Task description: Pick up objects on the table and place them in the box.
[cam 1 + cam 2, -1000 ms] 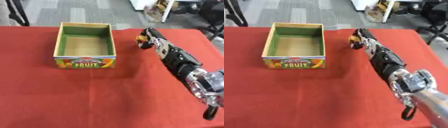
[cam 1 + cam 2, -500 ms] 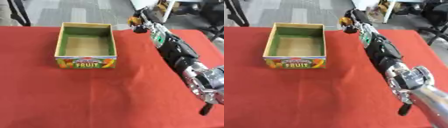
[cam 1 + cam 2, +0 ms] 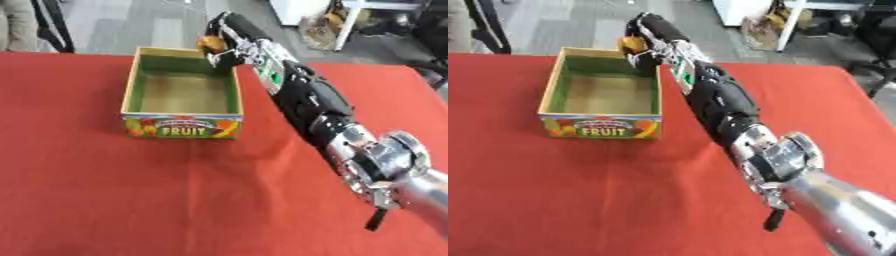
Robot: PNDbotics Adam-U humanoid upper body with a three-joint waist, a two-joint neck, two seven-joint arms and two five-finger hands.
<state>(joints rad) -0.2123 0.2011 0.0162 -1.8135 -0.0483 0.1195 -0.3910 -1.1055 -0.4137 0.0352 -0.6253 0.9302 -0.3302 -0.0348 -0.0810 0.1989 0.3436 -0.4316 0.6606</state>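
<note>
- The right robot hand (image 3: 229,37) has its fingers curled round a small orange-yellow thing (image 3: 207,42).
- It holds the thing up at the far right corner of the box (image 3: 181,125), just over the rim.
- The box sits below and to the left of the robot hand, on the red surface (image 3: 105,190). It looks empty inside.
- I think the drop comes next. A good way is to move a little more over the middle of the box, then open the fingers, so the thing does not hit the rim and roll off.
- Nothing stands between the robot hand and the box.
- I cannot see the left robot hand.
</note>
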